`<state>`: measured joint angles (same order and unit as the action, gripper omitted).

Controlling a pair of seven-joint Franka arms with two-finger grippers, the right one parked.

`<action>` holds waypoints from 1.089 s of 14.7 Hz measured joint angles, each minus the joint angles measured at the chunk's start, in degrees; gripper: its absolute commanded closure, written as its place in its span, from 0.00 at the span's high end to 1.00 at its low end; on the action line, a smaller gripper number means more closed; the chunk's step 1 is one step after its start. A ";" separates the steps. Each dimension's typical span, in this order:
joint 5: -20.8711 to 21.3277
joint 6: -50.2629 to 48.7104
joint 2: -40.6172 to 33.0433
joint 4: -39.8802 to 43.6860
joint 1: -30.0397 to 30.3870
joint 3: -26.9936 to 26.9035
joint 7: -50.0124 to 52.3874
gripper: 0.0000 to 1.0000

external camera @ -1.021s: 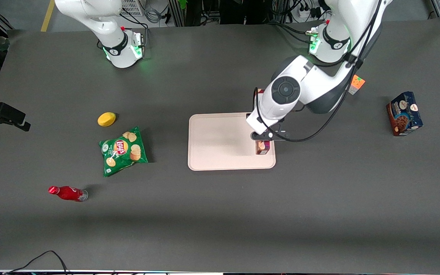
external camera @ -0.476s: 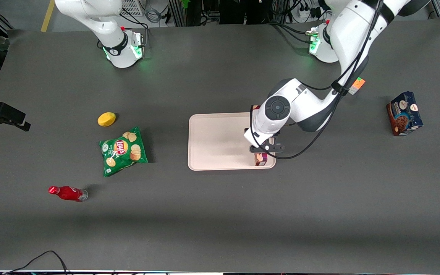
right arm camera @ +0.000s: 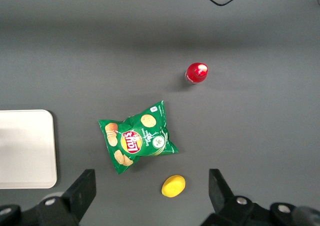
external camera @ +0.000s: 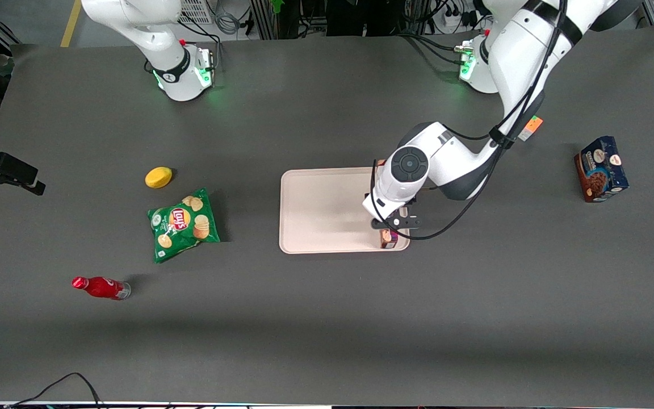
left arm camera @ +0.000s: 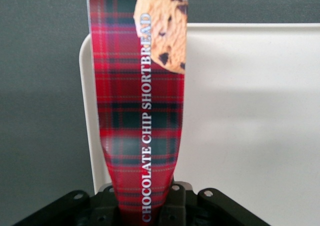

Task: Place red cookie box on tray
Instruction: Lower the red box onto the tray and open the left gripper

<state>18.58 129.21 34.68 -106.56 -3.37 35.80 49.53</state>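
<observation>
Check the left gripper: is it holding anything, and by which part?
Yes. The gripper is shut on the red cookie box, clamping the middle of its length; the box sticks out level on both sides of it over the tray, at the edge toward the working arm's end.

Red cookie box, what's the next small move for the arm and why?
Probably lower a little more, then release: the hand is shut on the red cookie box, holding it level over the tray near its edge toward the working arm.
</observation>
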 measured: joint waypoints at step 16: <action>3.16 2.38 1.77 -1.76 -0.68 -0.01 5.51 1.00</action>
<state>21.74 131.59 36.45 -108.32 -4.05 35.79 55.04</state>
